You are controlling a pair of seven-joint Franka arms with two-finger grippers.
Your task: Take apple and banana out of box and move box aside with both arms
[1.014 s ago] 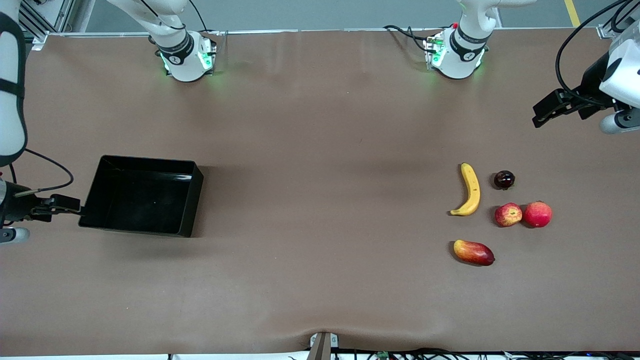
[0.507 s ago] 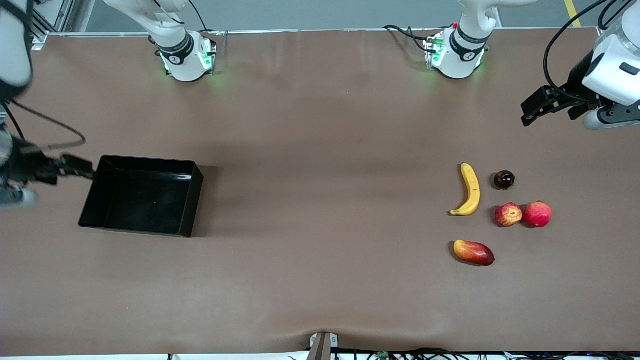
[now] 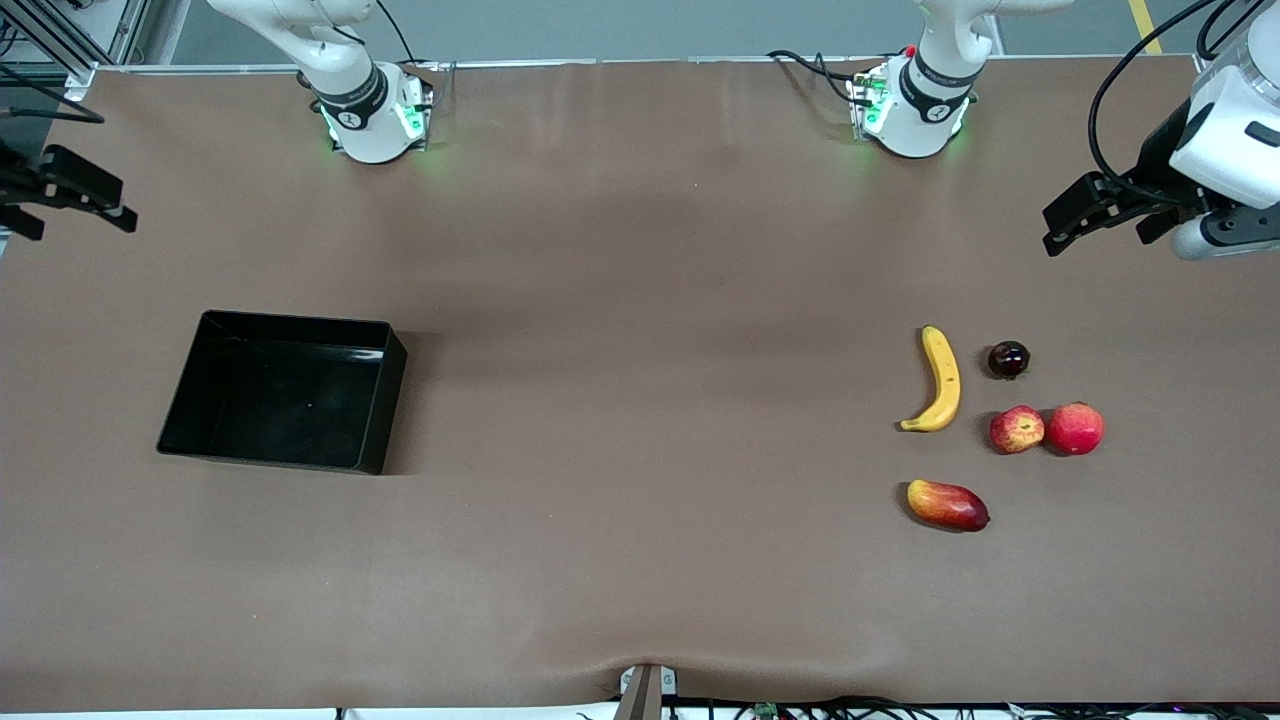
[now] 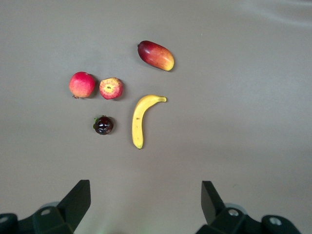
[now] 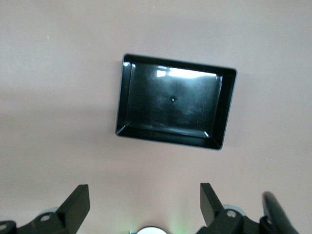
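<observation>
Left gripper [image 3: 1058, 232]: jaws spread wide with nothing between them, up in the air over bare table at the left arm's end; all five fruits lie below and ahead of its fingers [image 4: 78, 202], none touched.
Right gripper [image 3: 120, 215]: jaws also wide apart and holding nothing, in the air over the table edge at the right arm's end; the box sits below and ahead of its fingers [image 5: 78, 204], well apart from them.
Mango [image 3: 947, 505]: nearest the front camera of the fruits, lying on its side, farthest of them from the left jaws.
Apple [image 3: 1016, 429]: touching or just beside the red fruit [image 3: 1074, 428]; the pair sits between mango and plum.
Banana [image 3: 938, 381]: flat on the table beside the apple, its curved tip toward the mango.
Plum [image 3: 1008, 359]: beside the banana's upper end, the fruit closest to the left jaws.
Box [image 3: 383, 400]: black, upright, nothing in it, toward the right arm's end and well apart from the fruits.
</observation>
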